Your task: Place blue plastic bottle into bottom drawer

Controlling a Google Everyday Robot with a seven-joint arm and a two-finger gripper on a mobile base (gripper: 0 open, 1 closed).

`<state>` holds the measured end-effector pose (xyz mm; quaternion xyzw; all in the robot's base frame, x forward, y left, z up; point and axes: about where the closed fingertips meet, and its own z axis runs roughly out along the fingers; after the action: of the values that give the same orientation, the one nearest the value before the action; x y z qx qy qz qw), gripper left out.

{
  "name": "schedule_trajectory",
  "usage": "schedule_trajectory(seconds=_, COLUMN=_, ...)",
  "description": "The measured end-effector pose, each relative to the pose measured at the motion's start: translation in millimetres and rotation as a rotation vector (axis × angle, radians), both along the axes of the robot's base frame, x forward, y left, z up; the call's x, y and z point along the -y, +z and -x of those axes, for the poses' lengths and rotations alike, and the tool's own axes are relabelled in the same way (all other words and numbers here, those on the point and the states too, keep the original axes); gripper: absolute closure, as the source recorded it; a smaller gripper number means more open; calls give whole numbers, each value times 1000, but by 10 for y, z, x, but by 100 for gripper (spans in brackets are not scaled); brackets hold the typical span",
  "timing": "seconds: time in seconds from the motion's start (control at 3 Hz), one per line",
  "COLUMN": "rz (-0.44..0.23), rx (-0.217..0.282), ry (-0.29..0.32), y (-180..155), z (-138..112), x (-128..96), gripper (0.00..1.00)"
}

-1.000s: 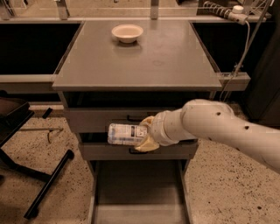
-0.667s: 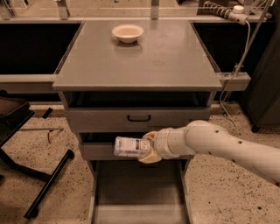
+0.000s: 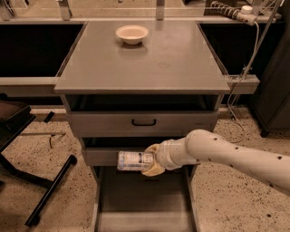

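Holding: one blue plastic bottle (image 3: 132,161), lying on its side in the air, pinched at its right end by the gripper (image 3: 151,160).
Bottle location: in front of the middle drawer (image 3: 99,157), above the far end of the bottom drawer (image 3: 141,205); not inside it.
Bottle label: pale blue and white with a dark patch; the writing cannot be read.
Gripper: one, cream-coloured, at the middle drawer's height just right of the cabinet's centre line; one finger lies over the bottle and one under it, pressed onto its body.
Arm (image 3: 226,156): one, white with small dark dots, reaching in from the near right.
Drawers: three, grey, stacked in one cabinet (image 3: 145,59).
Bottom drawer: pulled out toward the near edge, showing a plain grey floor and thin side walls.
Top drawer (image 3: 108,123): one black handle (image 3: 144,122) at its centre, with a dark gap above its front.
Cabinet top: flat grey surface bearing one cream bowl (image 3: 132,33) at the far side, left of centre.
Bowl contents: cannot be told.
Power strip (image 3: 232,11): one, at the far right, with a white cable (image 3: 248,59) hanging down.
Floor (image 3: 226,204): speckled; black chair legs (image 3: 50,190) at the near left.
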<state>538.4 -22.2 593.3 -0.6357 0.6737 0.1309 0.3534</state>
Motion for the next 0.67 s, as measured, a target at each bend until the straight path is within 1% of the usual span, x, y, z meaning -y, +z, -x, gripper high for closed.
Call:
schedule_trajectory(seconds=0.33, rz=-40, rx=-3, ry=10, y=-317, z=43, x=-9, gripper=100)
schedule_trajectory(seconds=0.67, rz=-109, rx=-31, ry=-28, y=-1118, z=162, x=4, gripper=100)
